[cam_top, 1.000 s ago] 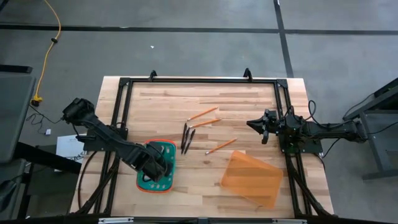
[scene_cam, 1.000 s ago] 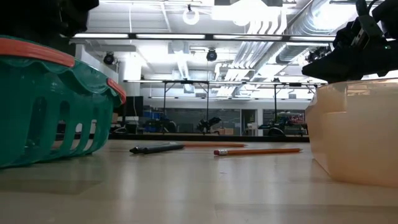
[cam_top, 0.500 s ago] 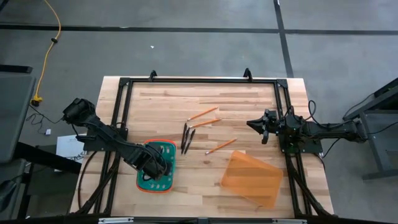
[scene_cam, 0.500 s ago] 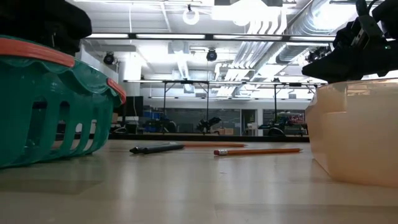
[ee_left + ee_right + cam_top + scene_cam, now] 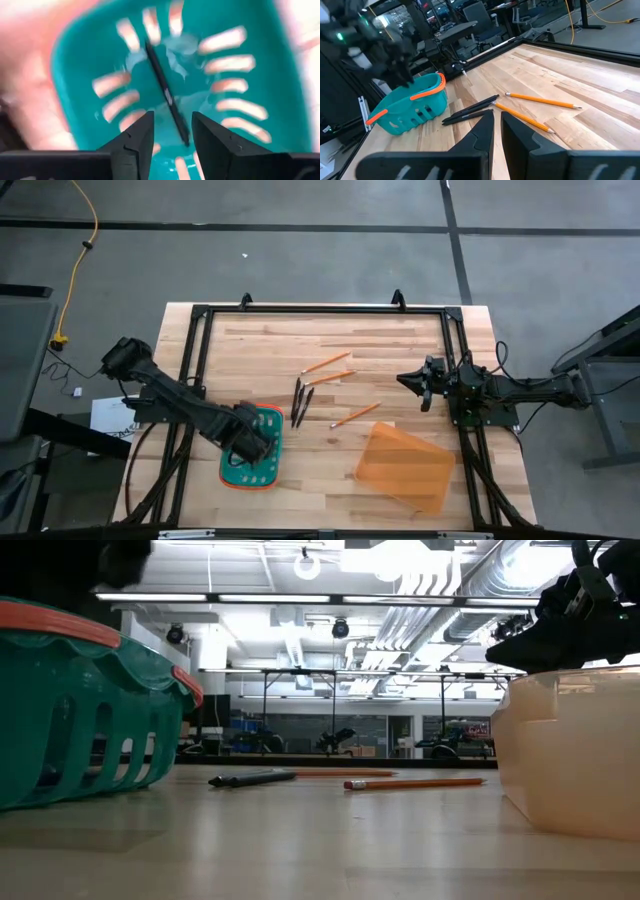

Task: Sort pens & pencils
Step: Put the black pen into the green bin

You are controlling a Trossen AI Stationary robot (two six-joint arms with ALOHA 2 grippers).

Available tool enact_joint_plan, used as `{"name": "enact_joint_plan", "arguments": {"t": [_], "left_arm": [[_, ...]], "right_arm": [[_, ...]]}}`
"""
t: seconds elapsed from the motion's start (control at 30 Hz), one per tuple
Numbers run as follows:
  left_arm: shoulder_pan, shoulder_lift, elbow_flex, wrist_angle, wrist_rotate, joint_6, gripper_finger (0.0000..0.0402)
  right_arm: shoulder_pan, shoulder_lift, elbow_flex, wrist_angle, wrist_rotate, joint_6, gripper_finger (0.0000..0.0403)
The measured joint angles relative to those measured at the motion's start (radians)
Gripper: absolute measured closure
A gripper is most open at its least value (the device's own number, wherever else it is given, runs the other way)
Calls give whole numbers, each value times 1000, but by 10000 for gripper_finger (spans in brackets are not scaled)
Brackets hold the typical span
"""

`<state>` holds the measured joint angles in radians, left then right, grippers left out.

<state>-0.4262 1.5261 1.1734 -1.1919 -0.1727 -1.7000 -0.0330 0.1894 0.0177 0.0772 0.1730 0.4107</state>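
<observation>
My left gripper point(image 5: 246, 442) point(image 5: 172, 131) hangs open above the teal basket point(image 5: 252, 462) point(image 5: 100, 55), touching nothing. One dark pen point(image 5: 165, 90) lies flat on the basket's slotted floor, below the open fingers. Three more dark pens point(image 5: 301, 404) point(image 5: 470, 111) lie side by side on the wood at mid table. Three orange-yellow pencils point(image 5: 326, 362) point(image 5: 331, 378) point(image 5: 356, 415) lie flat to their right and far side. My right gripper point(image 5: 408, 380) point(image 5: 497, 119) waits shut at the table's right side, pointing toward the pencils.
A translucent orange bin point(image 5: 405, 467) point(image 5: 570, 745) sits at the near right of the table. A black frame rail point(image 5: 320, 310) runs around the work area. Bare wood lies between basket, pens and bin.
My left gripper dipped toward the basket's rim and then rose again, staying over the basket. The pens and pencils on the table have not moved.
</observation>
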Motion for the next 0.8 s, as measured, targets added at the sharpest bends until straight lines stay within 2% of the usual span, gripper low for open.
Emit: {"name": "enact_joint_plan", "arguments": {"t": [0.2, 0.4, 0.53, 0.67, 0.73, 0.8], "left_arm": [[142, -2, 191, -183, -69, 203, 289], [331, -2, 222, -195, -81, 469, 295], [450, -1, 194, -136, -80, 712, 295], [518, -1, 181, -41, -99, 987, 296], [546, 0, 181, 7, -131, 1044, 295], [581, 12, 181, 50, -122, 1038, 296]], "right_arm": [[0, 0, 0, 0, 0, 0, 378], [0, 0, 0, 0, 0, 0, 378], [0, 0, 0, -1, 0, 0, 378], [0, 0, 0, -2, 0, 0, 378], [0, 0, 0, -3, 0, 0, 378], [0, 0, 0, -3, 0, 0, 378]]}}
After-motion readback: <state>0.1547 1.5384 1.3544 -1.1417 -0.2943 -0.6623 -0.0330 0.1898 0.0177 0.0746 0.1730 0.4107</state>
